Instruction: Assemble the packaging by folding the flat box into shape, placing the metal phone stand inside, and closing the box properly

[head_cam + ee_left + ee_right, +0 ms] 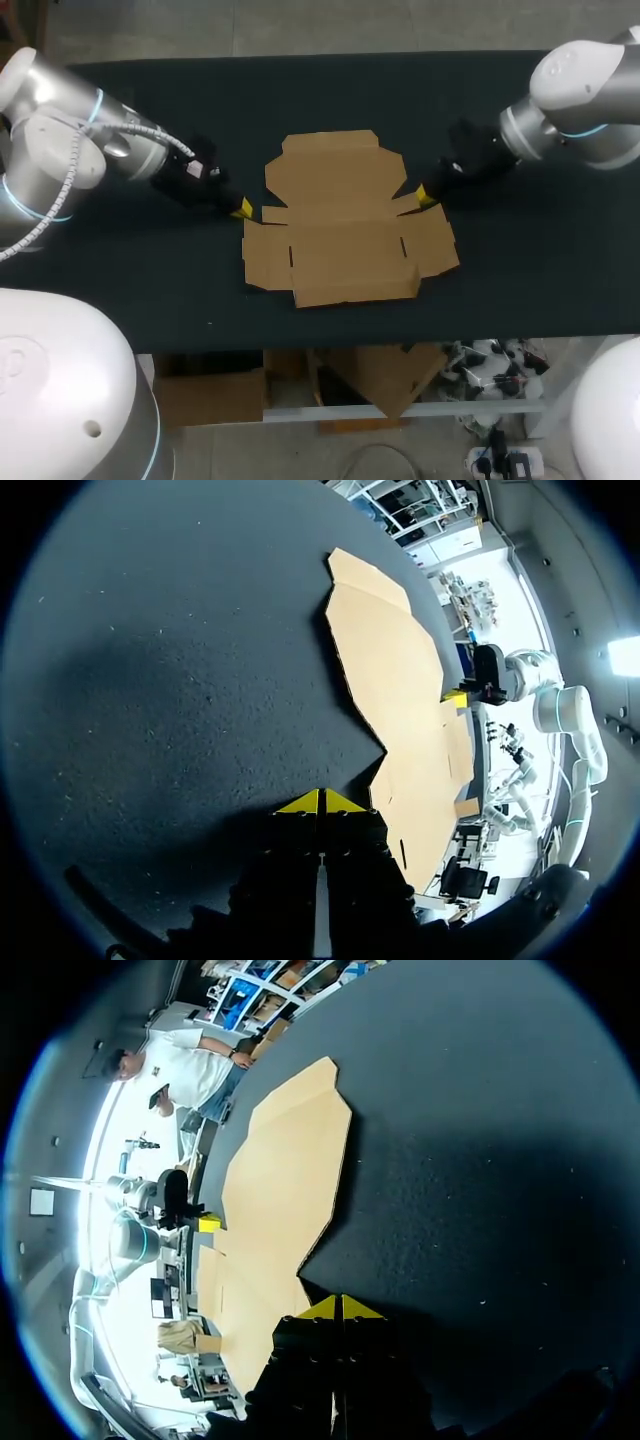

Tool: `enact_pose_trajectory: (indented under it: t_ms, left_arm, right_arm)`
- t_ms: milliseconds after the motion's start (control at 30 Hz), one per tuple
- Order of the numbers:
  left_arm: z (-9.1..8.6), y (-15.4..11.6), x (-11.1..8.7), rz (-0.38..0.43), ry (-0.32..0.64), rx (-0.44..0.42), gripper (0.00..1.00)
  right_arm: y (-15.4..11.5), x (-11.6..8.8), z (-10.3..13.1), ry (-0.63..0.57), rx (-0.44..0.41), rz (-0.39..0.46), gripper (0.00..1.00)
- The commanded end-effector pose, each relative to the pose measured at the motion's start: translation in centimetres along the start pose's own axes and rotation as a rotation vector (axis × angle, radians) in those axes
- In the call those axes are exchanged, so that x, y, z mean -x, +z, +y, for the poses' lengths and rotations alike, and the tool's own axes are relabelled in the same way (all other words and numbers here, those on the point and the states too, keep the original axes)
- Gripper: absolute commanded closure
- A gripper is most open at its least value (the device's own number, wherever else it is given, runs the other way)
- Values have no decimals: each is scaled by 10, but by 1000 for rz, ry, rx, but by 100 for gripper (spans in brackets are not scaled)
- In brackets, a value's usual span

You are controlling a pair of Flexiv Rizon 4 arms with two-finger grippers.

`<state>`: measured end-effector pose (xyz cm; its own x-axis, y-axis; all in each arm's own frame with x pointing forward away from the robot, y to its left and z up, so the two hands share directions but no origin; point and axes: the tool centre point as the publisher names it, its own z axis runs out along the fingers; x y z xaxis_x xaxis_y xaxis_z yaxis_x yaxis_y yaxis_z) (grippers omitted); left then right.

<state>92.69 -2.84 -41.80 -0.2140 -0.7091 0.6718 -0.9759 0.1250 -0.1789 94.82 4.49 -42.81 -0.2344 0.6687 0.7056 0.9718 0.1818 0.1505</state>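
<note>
Centred on the desk (120,270), the flat box (345,215) lies unfolded, its lid panel pointing away from the robot. Left fingers (243,208) and right fingers (424,194), both clenched on nothing, sit just beside its opposite side flaps, the right ones nearer.

Plain tan box (345,215), black table (150,280)

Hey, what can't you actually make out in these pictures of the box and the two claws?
1. Metal phone stand: appears in no view.
2. Whether the right claw touches the flat cardboard box: too small in the head view, hidden by the claw's own body in the right wrist view.
3. Left claw contact: same, left wrist view.
</note>
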Motion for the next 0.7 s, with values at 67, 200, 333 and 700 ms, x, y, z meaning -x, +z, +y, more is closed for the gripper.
enact_pose_trajectory:
  t_ms: [67,200,333,700]
  left_arm:
    - [4,8,1,21,20,-12,100]
    - [6,11,1,37,35,-17,100]
    - [7,13,0,42,37,-18,100]
    - [2,22,-9,58,59,0,100]
  right_arm:
    - [2,1,0,-2,4,7,100]
    - [3,0,0,-3,7,8,100]
    - [3,0,0,-1,10,9,100]
    - [5,0,0,4,17,9,100]
